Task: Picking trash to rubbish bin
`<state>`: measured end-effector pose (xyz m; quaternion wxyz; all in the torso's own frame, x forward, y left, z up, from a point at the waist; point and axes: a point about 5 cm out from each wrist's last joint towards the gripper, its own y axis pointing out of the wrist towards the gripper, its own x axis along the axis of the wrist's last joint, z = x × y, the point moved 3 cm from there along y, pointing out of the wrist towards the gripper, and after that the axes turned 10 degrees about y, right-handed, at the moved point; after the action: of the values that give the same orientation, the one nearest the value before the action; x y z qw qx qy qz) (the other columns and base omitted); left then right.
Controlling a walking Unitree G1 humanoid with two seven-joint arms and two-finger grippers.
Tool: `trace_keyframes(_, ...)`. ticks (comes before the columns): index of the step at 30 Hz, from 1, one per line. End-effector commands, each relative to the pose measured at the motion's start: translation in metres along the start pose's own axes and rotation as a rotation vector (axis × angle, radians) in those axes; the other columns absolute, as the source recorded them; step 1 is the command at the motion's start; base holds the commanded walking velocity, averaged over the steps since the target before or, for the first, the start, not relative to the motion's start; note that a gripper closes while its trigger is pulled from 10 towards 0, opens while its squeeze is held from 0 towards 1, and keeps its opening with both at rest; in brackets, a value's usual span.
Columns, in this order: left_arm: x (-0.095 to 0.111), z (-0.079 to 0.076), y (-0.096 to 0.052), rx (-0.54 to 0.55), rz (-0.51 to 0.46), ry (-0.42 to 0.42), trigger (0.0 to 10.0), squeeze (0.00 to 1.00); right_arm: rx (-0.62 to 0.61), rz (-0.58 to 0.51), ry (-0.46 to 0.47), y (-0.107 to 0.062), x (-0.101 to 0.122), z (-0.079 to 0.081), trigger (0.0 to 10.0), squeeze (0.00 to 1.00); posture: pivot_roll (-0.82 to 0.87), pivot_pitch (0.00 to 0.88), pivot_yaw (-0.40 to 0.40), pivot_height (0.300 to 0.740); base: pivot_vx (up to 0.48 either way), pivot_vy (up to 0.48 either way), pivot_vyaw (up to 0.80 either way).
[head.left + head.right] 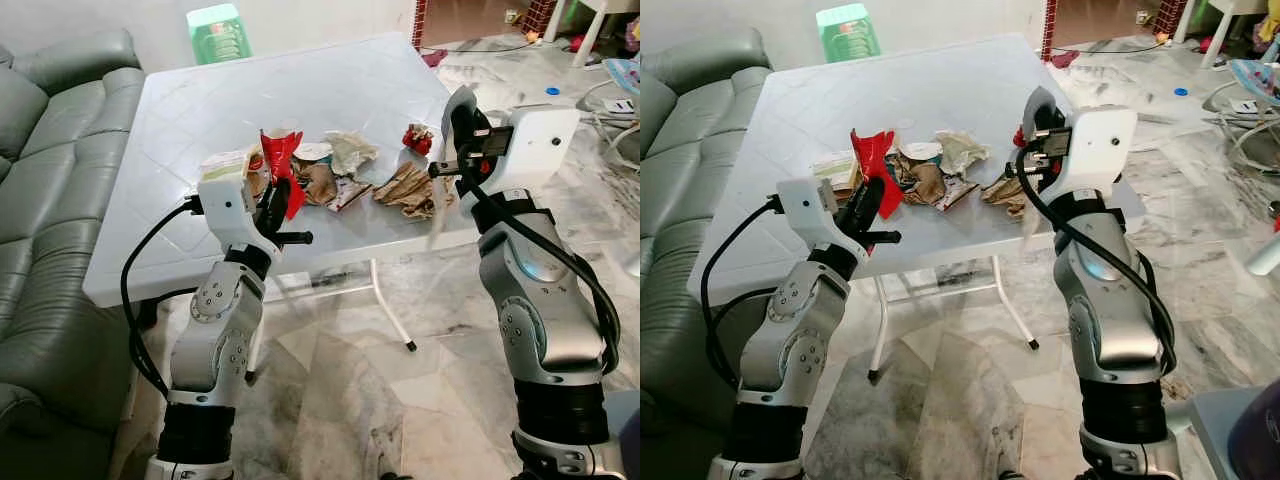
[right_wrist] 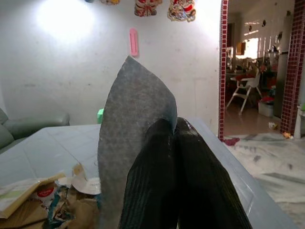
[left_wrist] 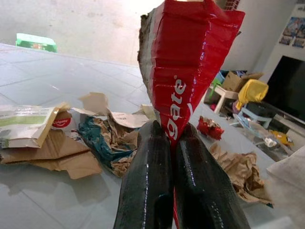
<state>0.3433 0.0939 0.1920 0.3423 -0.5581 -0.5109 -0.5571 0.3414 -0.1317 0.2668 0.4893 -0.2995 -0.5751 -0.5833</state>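
Your L gripper point(image 1: 283, 200) is clamped on the red toothpaste box point(image 3: 188, 57), upright at 12 o'clock; R gripper point(image 2: 174, 143) pinches a grey sheet point(image 2: 136, 114). Trash pile point(image 1: 340, 180) sits btwn arms, on the table point(image 1: 200, 110).

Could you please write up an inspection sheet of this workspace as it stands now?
Surface: white table, trash piled near its front edge.
Job's things: red toothpaste carton and grey sheet, each held in a gripper; purple bin partly seen at the right.
Clutter: brown crumpled paper, torn cardboard, small red wrapper.
Grippers: left gripper shut on the carton; right gripper shut on the grey sheet, raised at the table's right edge.
Cables: black cable looping beside the left arm.
Surroundings: grey sofa to the left, green stool behind, marble floor.
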Motion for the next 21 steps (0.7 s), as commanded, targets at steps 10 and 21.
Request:
trace_keyframes(10, -0.0002, 0.0039, -0.0004, 0.013, 0.004, -0.028, 10.0, 0.00, 0.003, -0.005, 0.001, 0.0013, 0.0022, 0.0009, 10.0, 0.00, -0.07, 0.073, 0.072, 0.740, 0.000, 0.000, -0.79)
trace_keyframes(21, -0.0002, 0.0044, 0.0001, 0.017, 0.007, -0.035, 10.0, 0.00, 0.000, -0.003, 0.000, 0.0011, 0.0020, -0.0002, 10.0, 0.00, -0.07, 0.076, 0.072, 0.740, 0.000, 0.000, -0.79)
